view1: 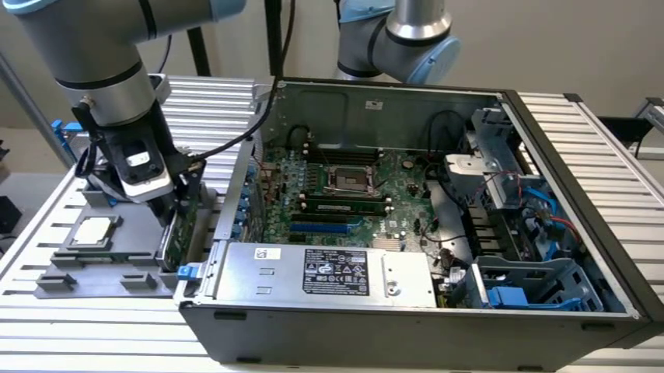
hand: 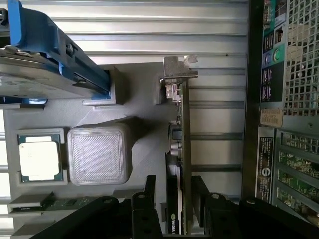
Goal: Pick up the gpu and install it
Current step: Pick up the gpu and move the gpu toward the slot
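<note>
Grey plastic makes up the holder tray (view1: 104,273), which lies on the slatted table at the exterior view's left of the open computer case (view1: 415,318). In the exterior view the gpu (view1: 174,237) stands on edge in that tray, just beside the case's outer wall. The gripper (view1: 171,211) reaches down over the card's upper edge. A processor chip (view1: 93,231) lies flat in the tray, farther toward the exterior view's left.

In the wrist view the gpu (hand: 185,144) is seen edge-on, upright in its slot, with its silver bracket (hand: 177,74) at the end away from the gripper (hand: 174,191). The black fingers (hand: 148,196) are part open and straddle the card, one on each face. A gap shows on the black side, so nothing is clamped. A hard drive (hand: 45,64) with blue rails sits in the same tray, apart from the card.
</note>
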Motion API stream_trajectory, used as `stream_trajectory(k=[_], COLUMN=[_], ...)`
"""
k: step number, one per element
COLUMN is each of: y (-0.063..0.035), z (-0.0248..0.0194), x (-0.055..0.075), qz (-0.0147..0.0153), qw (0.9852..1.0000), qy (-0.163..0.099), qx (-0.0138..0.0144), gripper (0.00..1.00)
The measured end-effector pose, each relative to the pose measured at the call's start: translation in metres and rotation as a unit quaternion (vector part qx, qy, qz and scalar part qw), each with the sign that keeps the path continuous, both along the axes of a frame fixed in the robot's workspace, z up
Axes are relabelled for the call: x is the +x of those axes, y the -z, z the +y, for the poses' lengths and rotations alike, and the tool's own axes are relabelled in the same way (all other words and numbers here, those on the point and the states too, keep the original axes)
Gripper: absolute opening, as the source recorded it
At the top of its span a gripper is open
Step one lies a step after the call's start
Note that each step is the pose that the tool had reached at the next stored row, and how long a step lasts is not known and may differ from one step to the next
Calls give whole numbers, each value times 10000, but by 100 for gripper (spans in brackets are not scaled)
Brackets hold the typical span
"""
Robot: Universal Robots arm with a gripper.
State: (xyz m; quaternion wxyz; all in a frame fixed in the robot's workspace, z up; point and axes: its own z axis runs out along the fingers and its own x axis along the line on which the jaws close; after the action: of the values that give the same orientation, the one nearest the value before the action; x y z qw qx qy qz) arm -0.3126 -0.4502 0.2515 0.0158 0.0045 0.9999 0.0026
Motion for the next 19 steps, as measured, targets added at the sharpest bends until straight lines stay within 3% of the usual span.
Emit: stream_trajectory(k=[8,19], y=[87,110], z=[1,6], x=[0,0], qz=[-16,-15], qw=[10000,9999], qy=[-67,-100], qx=[-7,-6], gripper=[42,40])
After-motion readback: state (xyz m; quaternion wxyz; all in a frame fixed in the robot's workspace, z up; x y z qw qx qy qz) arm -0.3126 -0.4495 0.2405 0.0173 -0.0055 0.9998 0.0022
